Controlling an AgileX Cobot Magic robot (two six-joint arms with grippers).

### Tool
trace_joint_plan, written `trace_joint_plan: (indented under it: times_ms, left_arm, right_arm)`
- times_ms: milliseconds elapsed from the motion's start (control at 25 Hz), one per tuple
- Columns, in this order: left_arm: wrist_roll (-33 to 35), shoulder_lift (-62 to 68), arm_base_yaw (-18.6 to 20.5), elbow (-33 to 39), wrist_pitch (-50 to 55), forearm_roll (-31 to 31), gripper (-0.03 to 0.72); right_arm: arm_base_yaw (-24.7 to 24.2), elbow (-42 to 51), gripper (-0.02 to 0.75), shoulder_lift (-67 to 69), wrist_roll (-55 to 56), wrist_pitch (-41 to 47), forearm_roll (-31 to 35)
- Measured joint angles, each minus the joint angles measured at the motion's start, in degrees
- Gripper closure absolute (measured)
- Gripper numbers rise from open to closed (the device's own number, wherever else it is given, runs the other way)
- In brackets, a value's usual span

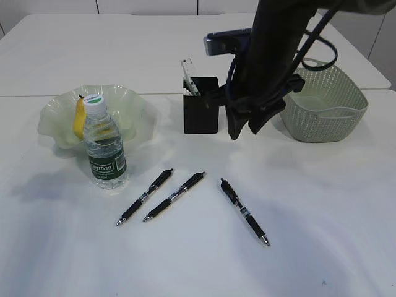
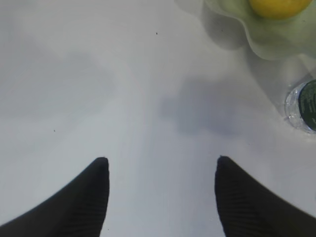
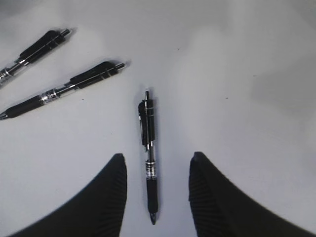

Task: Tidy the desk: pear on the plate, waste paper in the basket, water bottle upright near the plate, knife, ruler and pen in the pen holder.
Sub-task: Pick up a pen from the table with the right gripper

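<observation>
The yellow pear (image 1: 79,117) lies in the wavy green plate (image 1: 133,102), and the water bottle (image 1: 105,148) stands upright just in front of it. Three black pens lie on the table; the right-hand pen (image 3: 149,158) lies below and between the fingers of my open right gripper (image 3: 157,157), which hangs well above the table (image 1: 244,132) beside the black pen holder (image 1: 201,111). Pale slim items (image 1: 189,77) poke out of the holder; I cannot tell ruler from knife. My left gripper (image 2: 162,160) is open over bare table. No waste paper shows.
The sage-green basket (image 1: 325,102) stands at the right behind my right arm. The two other pens (image 1: 145,197) (image 1: 174,197) lie side by side left of centre. In the left wrist view the plate (image 2: 266,34) and the bottle (image 2: 303,106) sit at the right edge.
</observation>
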Motion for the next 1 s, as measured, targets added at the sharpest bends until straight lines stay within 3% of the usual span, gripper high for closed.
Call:
trace_joint_plan:
  times_ms: [560,1000]
  left_arm:
    - [0.0,0.0,0.0,0.0,-0.1,0.4,0.214]
    - [0.0,0.0,0.0,0.0,-1.0,0.4,0.214]
  right_arm:
    - [0.0,0.0,0.421,13.0,-0.9,-0.1,2.7]
    - [0.0,-0.4,0.421,15.3,-4.8,-0.2,4.4]
